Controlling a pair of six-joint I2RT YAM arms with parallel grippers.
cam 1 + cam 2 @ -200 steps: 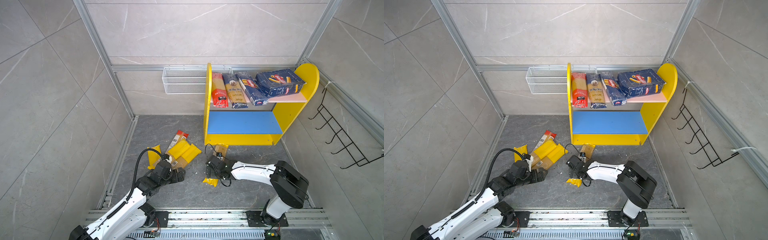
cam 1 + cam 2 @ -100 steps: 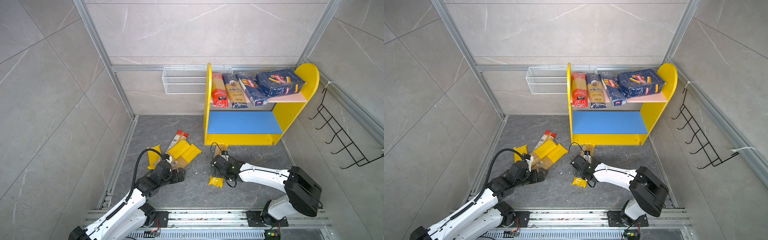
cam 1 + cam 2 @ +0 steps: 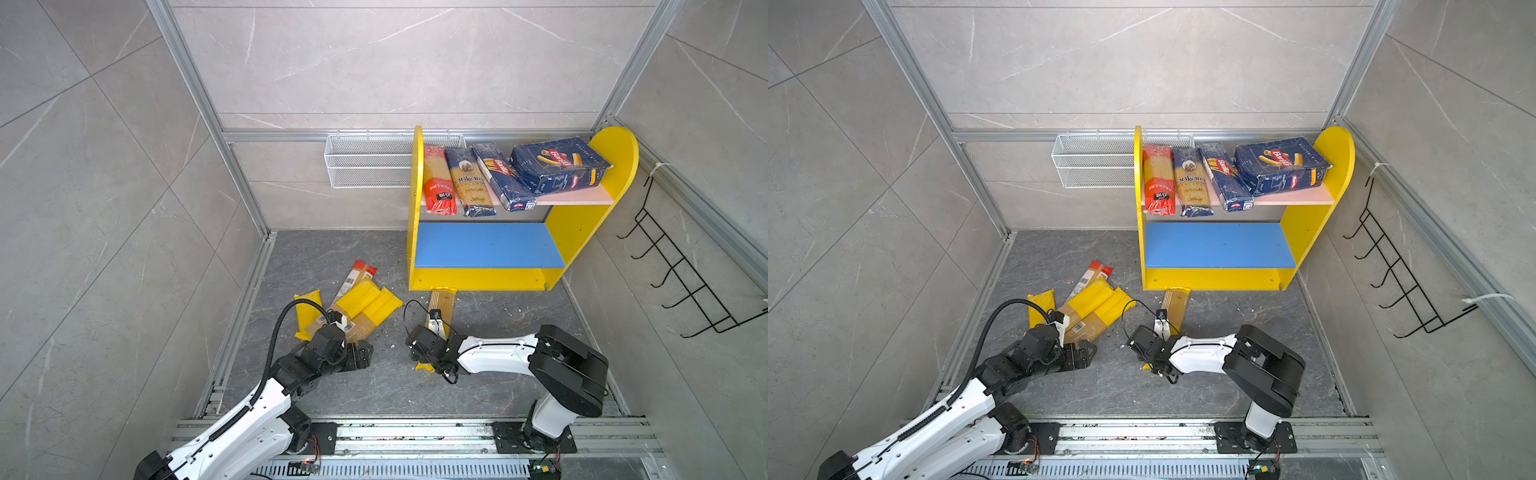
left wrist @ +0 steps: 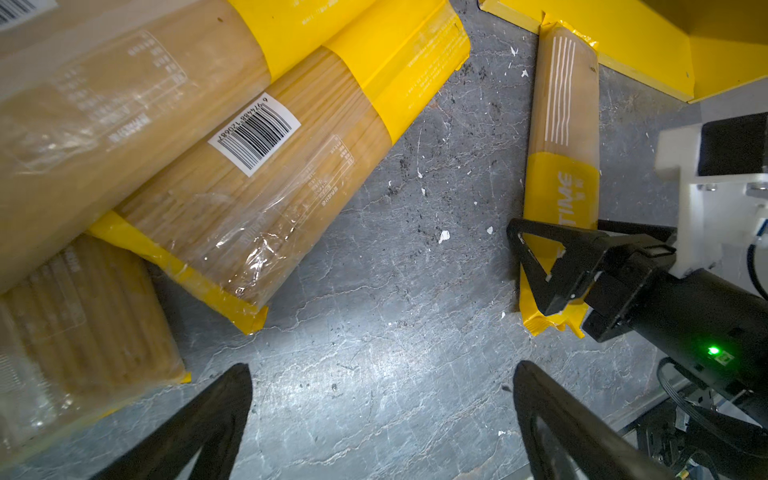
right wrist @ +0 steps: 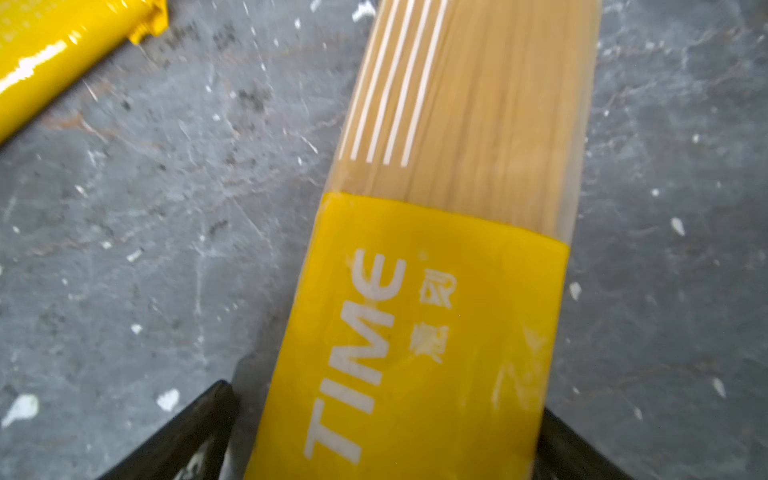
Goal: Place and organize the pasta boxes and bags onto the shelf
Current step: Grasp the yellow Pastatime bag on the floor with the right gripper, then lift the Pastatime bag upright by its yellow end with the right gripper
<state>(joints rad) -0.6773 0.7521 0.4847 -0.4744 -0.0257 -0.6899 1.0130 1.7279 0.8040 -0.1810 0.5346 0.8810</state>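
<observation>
Roughly half the job is done. The shelf [image 3: 582,232] already carries four items side by side on its pink upper board [image 3: 582,200]: a red-ended spaghetti pack [image 3: 436,183], the dark blue ankara bag [image 3: 469,183], the narrow Barilla box [image 3: 500,176] and the wide Barilla rigatoni box [image 3: 559,166], which lies at a slant against the narrow one. The blue lower board [image 3: 486,245] holds nothing.

Five packs are left on the grey worktop [image 3: 498,386]. Three yellow spaghetti packs [image 3: 374,309] and a second red-ended pack [image 3: 359,274] lie overlapped in a loose heap. The PASTATIME pack [image 5: 436,291] lies alone, its far end touching the shelf's foot.

The right end effector [image 5: 384,403] is released, its jaws spread astride the yellow near end of the PASTATIME pack without clamping it; this pack looks like the next to go up. The left end effector [image 4: 382,370] is also released, holding nothing, over bare worktop just beside the heap.

Both boxes are placed, so what remains is bags only, probably for the lower board
</observation>
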